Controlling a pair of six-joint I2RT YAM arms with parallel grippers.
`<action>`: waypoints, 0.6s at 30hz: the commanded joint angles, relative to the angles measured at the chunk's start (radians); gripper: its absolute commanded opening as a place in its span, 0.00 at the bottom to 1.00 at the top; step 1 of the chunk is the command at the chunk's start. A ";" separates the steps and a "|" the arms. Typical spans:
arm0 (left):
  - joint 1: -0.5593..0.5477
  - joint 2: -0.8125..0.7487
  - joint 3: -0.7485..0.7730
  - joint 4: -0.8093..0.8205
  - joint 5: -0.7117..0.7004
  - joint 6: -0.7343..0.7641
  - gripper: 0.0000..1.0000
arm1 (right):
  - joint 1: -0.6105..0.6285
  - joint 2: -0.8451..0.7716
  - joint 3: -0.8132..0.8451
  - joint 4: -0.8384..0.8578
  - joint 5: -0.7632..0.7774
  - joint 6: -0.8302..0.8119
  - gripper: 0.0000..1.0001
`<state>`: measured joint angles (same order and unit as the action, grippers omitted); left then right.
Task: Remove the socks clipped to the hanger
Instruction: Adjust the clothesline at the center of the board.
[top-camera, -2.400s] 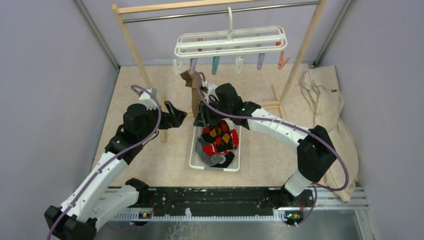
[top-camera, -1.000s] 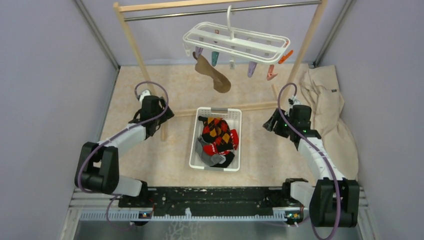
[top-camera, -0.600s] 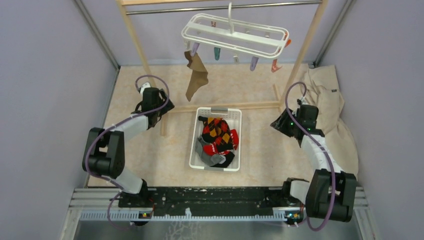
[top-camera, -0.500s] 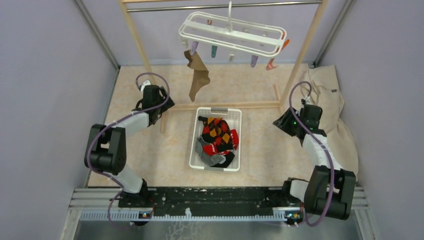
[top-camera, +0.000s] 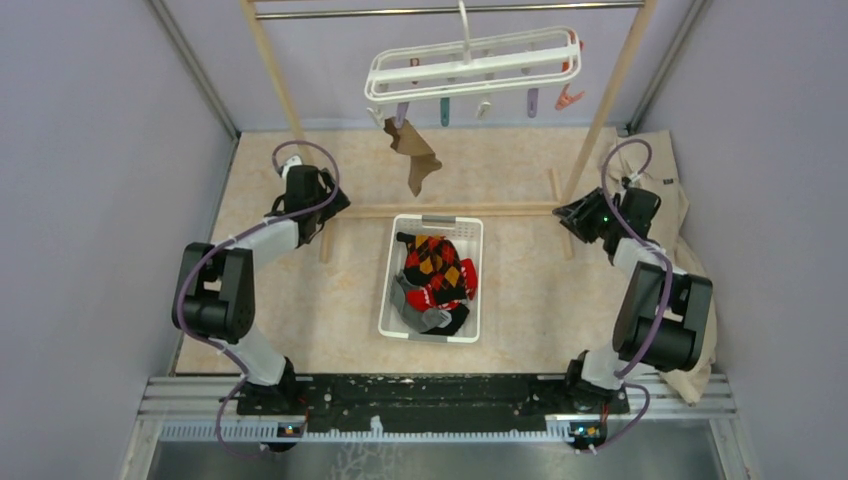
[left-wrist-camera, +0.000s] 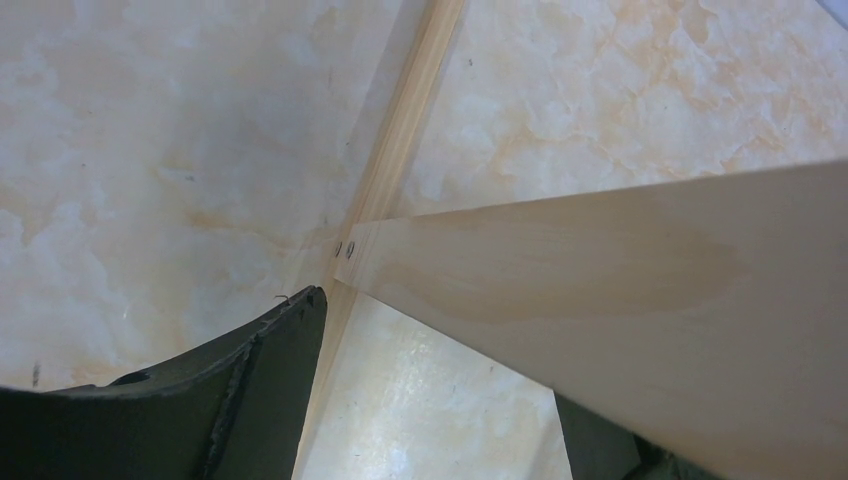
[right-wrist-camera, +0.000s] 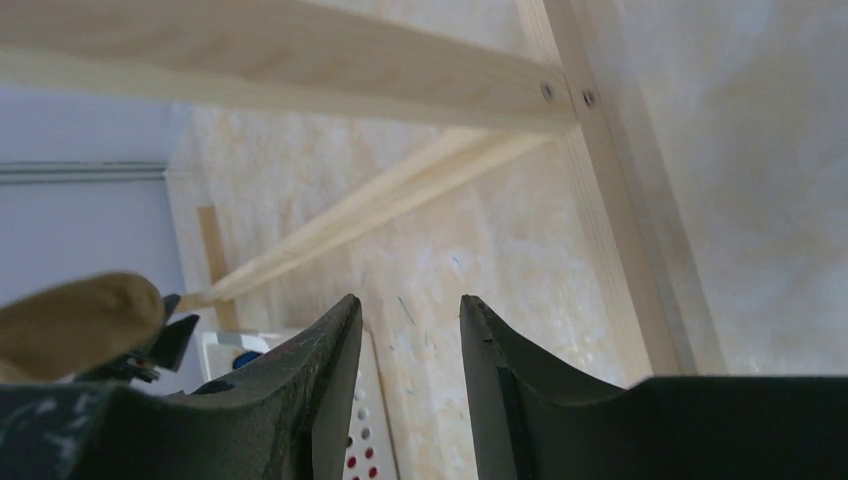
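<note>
The white hanger (top-camera: 470, 68) hangs by its hook from the rack's top rail, tilted, with pastel clips dangling. One brown sock (top-camera: 416, 166) is still clipped at its left end. Several other socks (top-camera: 437, 275) lie in the white basket (top-camera: 440, 219). My left gripper (top-camera: 335, 205) is low beside the rack's left post. Its fingers (left-wrist-camera: 250, 390) stand wide apart around nothing, and a wooden bar hides most of the right finger. My right gripper (top-camera: 568, 213) is by the right post. It (right-wrist-camera: 410, 340) is open with a narrower gap and bare floor between its fingers.
The wooden rack has sloping posts (top-camera: 270, 75) and a floor bar (top-camera: 500, 210) just behind the basket. A large beige cloth (top-camera: 690, 240) lies along the right wall behind my right arm. Purple walls close in on both sides.
Both arms have pulled back from the middle to the rack's posts. The hanger has swung and tilted with the brown sock still clipped to it. My right gripper's jaws are as wide open as before.
</note>
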<state>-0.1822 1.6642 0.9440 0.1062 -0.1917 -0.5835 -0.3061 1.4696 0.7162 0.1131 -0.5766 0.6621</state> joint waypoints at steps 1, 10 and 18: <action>0.009 0.027 0.044 0.021 0.023 0.001 0.84 | -0.011 0.057 0.119 0.183 -0.054 0.090 0.41; 0.033 0.056 0.088 0.019 0.033 0.002 0.85 | -0.011 0.210 0.254 0.211 -0.044 0.128 0.40; 0.059 0.108 0.134 0.019 0.054 -0.001 0.85 | -0.011 0.302 0.346 0.211 -0.034 0.155 0.38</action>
<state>-0.1410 1.7473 1.0393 0.1062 -0.1585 -0.5827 -0.3061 1.7458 0.9756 0.2623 -0.6193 0.7979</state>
